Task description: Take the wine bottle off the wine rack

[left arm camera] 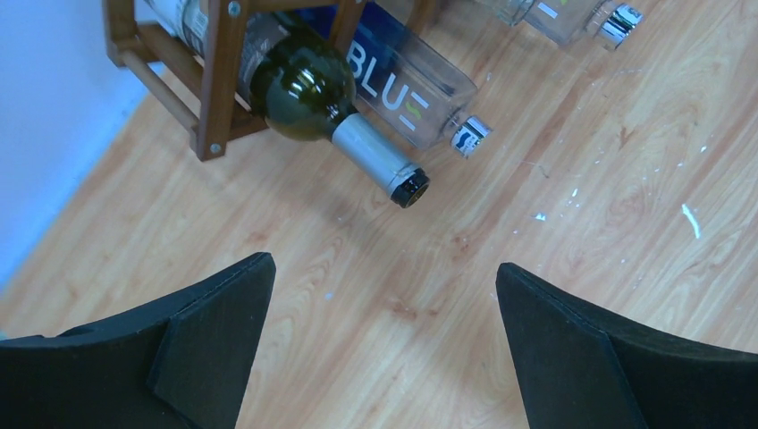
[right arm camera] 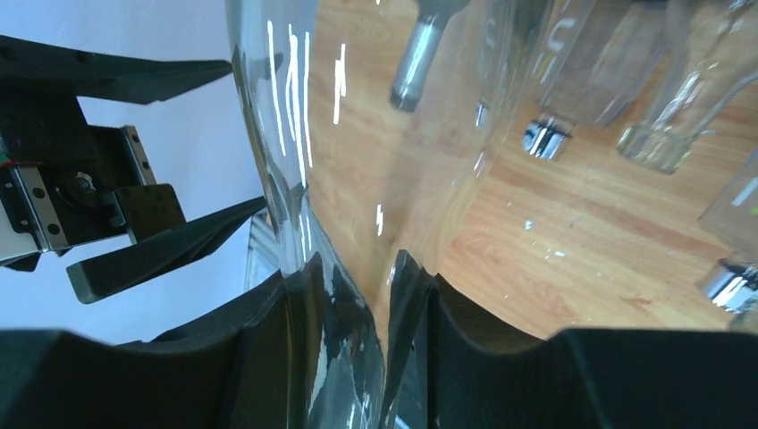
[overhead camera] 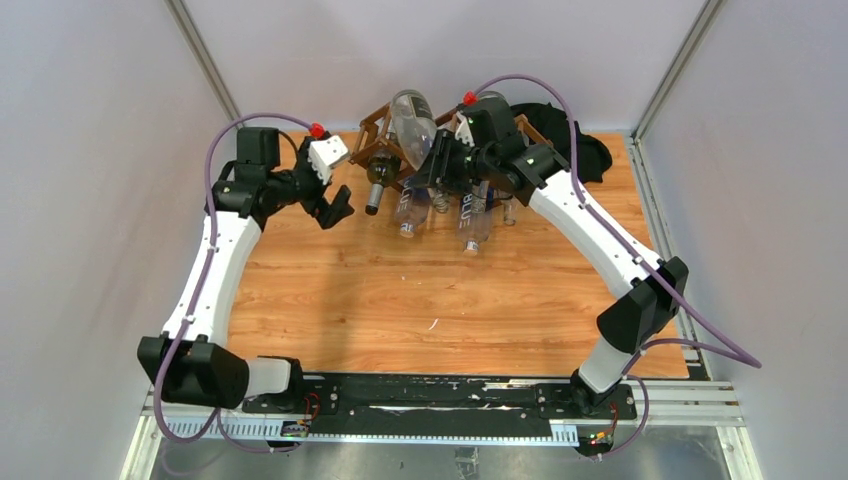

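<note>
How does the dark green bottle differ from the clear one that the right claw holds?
The green bottle is dark, the clear bottle see-through. The green bottle lies low in the rack; the clear bottle is at the rack's top, its neck clamped by the right gripper. Both necks point toward the arms.

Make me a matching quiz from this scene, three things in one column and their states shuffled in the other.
1. dark green glass bottle
2. left black gripper
3. right black gripper

A. shut on a clear glass bottle
B. lying in the dark brown wooden lattice rack
C. open over the wooden table

Pairs: 1-B, 2-C, 3-A.
</note>
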{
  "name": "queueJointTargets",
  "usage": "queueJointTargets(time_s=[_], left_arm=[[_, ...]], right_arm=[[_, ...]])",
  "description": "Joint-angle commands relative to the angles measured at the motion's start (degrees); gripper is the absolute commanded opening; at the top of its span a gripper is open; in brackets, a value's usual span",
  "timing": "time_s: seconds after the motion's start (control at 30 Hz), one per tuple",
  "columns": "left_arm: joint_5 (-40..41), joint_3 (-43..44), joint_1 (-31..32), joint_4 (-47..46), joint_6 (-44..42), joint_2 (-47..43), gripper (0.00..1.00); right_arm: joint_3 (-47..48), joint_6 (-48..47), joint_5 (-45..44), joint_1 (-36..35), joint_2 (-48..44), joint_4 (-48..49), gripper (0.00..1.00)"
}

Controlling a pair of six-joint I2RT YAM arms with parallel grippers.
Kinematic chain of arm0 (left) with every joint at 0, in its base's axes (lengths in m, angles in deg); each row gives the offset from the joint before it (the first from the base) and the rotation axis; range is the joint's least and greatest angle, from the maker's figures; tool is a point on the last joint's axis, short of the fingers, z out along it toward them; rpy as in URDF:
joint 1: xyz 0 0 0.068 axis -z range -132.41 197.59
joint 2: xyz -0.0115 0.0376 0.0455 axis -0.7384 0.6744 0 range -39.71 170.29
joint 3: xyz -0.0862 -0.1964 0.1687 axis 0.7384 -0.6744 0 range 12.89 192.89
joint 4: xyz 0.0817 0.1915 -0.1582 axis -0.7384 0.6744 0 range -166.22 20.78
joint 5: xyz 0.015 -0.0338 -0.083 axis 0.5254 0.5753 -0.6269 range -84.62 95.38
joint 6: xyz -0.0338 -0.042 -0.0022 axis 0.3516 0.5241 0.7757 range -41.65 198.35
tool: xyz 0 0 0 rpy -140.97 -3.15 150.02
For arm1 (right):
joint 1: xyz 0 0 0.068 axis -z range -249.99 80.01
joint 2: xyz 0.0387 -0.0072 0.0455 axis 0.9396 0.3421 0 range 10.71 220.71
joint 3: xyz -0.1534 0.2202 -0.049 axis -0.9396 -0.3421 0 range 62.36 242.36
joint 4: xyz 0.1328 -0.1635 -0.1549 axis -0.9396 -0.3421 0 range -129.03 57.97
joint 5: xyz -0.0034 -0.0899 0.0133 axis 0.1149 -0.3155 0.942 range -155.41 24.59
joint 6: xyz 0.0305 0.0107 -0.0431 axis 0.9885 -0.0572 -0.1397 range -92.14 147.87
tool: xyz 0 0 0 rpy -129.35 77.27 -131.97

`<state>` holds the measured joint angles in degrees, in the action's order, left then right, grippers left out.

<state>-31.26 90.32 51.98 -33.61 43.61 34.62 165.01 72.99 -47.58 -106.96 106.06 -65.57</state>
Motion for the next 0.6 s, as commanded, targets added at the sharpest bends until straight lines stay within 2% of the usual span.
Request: queueJointTargets(time_s=[0.0,0.17,0.4,0.57], left_arm=[[-3.5,-1.0,0.4,0.2,-11.4,-6.3,1.00],[-4.7,-4.0,0.5,-1.5,-23.1,-12.3,1.00],[-4.4,-6.3,0.7,-1.7,-33.7,-19.4,1.00],[-5.3,-14.2,1.8,-1.7,-46.2,-27.9,1.00]], right_arm=[[6.7,-2.7,8.6,0.0,-1.1,8.0,0.00],[7.0,-4.0,11.5,-1.7,-0.4,7.3,0.00],[9.2,-6.4,15.3,-6.9,2.1,5.2,0.00],[9.1,-6.6,17.0,-9.9,3.1,5.2,0.00]])
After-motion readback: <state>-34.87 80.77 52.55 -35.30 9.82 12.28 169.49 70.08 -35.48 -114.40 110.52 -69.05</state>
